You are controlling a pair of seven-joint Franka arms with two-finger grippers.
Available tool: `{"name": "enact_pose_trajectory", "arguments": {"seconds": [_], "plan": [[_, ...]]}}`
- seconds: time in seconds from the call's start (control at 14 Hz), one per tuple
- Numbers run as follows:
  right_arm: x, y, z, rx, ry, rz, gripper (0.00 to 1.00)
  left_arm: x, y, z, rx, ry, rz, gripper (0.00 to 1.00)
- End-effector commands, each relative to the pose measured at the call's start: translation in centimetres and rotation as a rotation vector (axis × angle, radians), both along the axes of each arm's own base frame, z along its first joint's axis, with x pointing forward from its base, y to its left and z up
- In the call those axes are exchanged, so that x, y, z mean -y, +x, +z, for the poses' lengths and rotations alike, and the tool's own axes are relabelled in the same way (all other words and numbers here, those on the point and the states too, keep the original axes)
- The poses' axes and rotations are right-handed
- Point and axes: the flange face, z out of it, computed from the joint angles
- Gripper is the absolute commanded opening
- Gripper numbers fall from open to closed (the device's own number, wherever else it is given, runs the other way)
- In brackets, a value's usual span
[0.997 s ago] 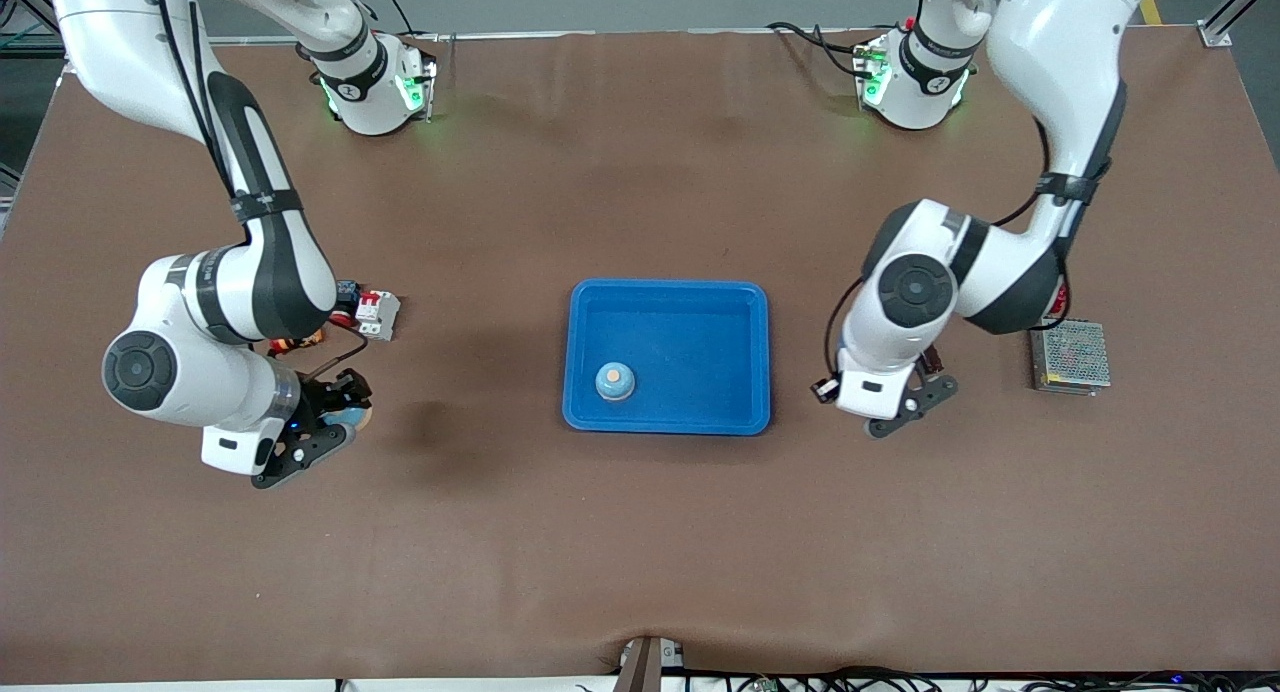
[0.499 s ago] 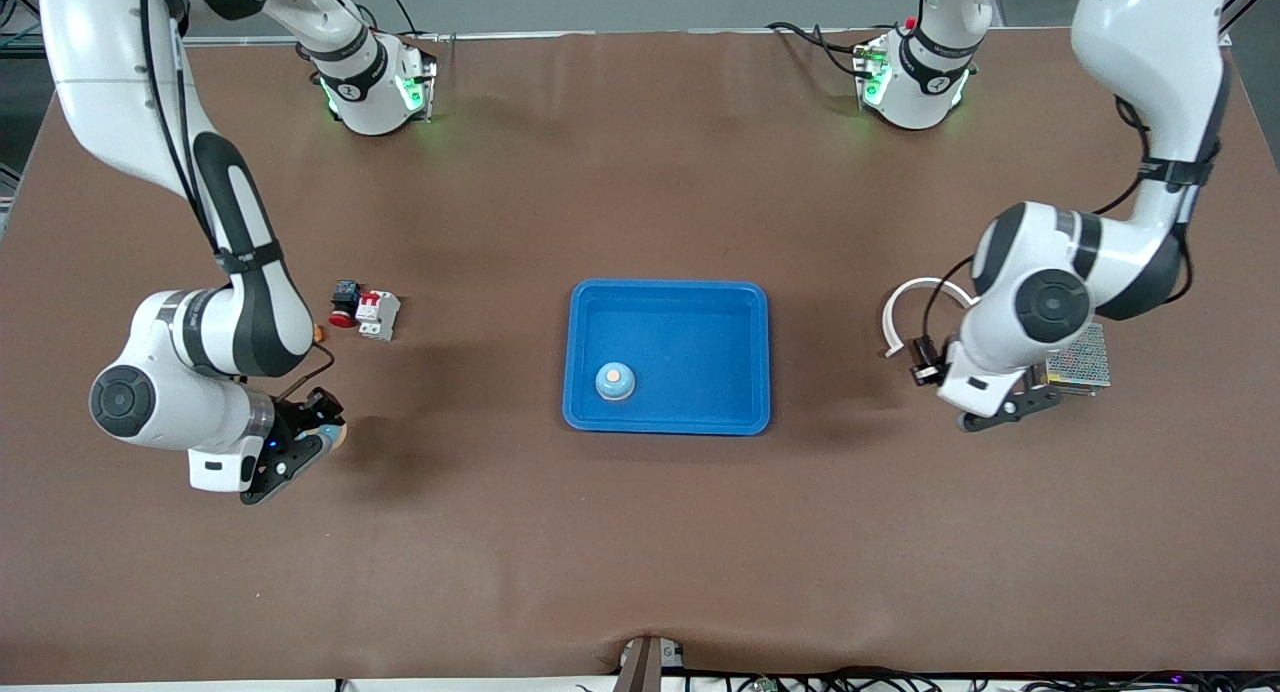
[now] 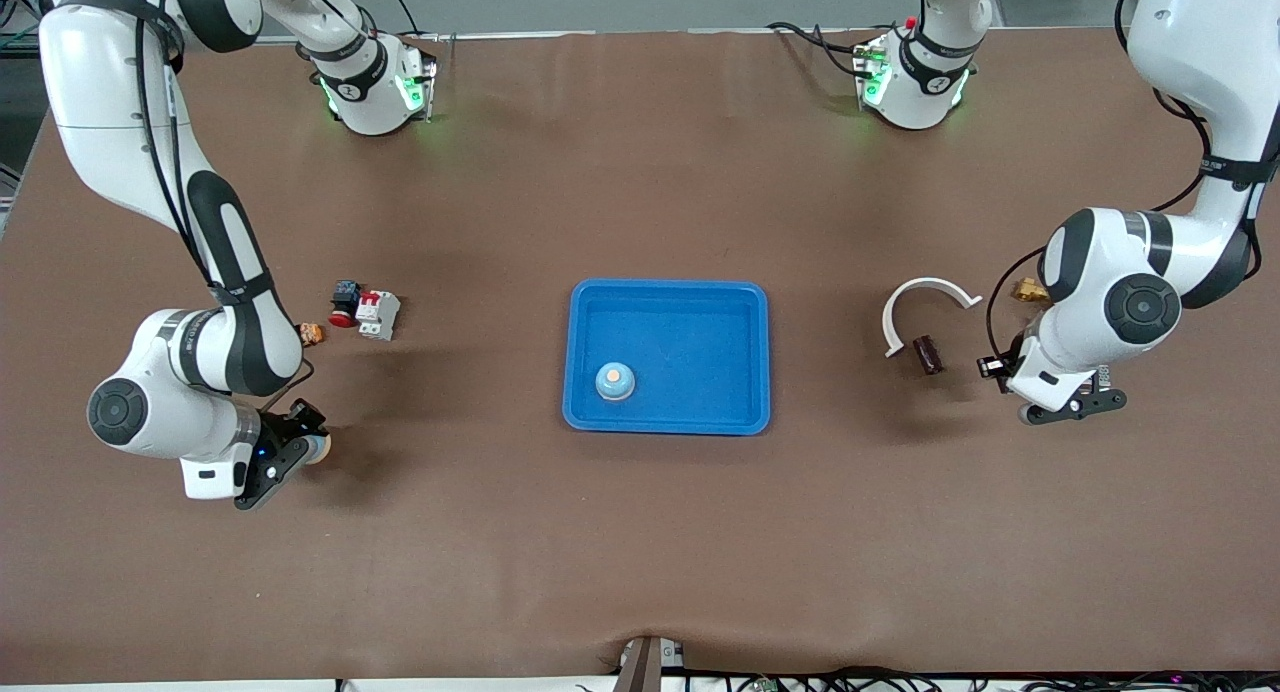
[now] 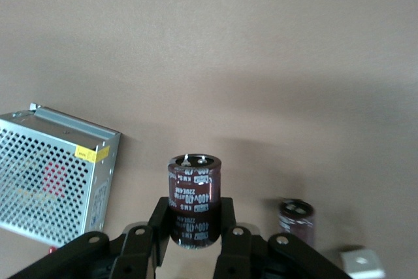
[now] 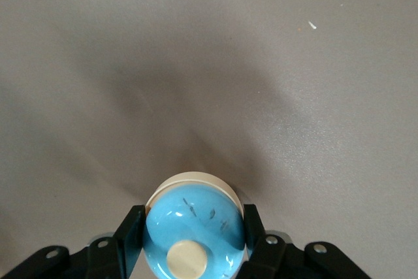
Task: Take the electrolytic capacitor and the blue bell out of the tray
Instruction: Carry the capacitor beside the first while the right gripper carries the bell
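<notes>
1. At the middle of the table, the tray had not budged. What changed was around it: both arms had swung outward, away from the tray and toward their own ends of the table.
2. Out at its own end, the left gripper hung over the table just beside the mesh box. A second before, it had been close to the tray's rim.
3. The right gripper had drifted further from the tray too. It sat low over bare table at the right arm's end.
4. As the left arm moved off, it uncovered a white arc lying between the tray and that gripper.
5. The right gripper was clamped on a bell, its jaws pressed to both sides of the blue dome. That bell was well clear of the tray.
6. A second bell sat in the tray, in the corner nearest the camera on the right arm's side. I'd say the job was not finished while it stayed there.
7. The left gripper pinched a capacitor upright between its fingers, also outside the tray. It looked ready to set down.
8. A loose capacitor lay on the table by the arc, newly in sight.
</notes>
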Motion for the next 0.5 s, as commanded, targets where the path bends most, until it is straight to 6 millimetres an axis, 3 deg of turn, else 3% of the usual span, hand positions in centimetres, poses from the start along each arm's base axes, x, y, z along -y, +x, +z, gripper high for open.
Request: {"name": "enact_pose_trajectory", "arguments": {"seconds": [0.0,0.36,0.43], "plan": [[0.5,0.2,-0.5,0.012,0.019,0.014,0.52,-1.5,-1.0,-2.4,0.003,0.011,-0.043,0.0],[0.5,0.2,-1.0,0.015,0.02,0.012,0.53,-2.2,-1.7,-5.8,-0.022,-0.015,-0.033,0.0],[0.5,0.2,-1.0,0.015,0.02,0.012,0.53,-2.2,-1.7,-6.0,-0.023,-0.017,-0.034,0.17]]}}
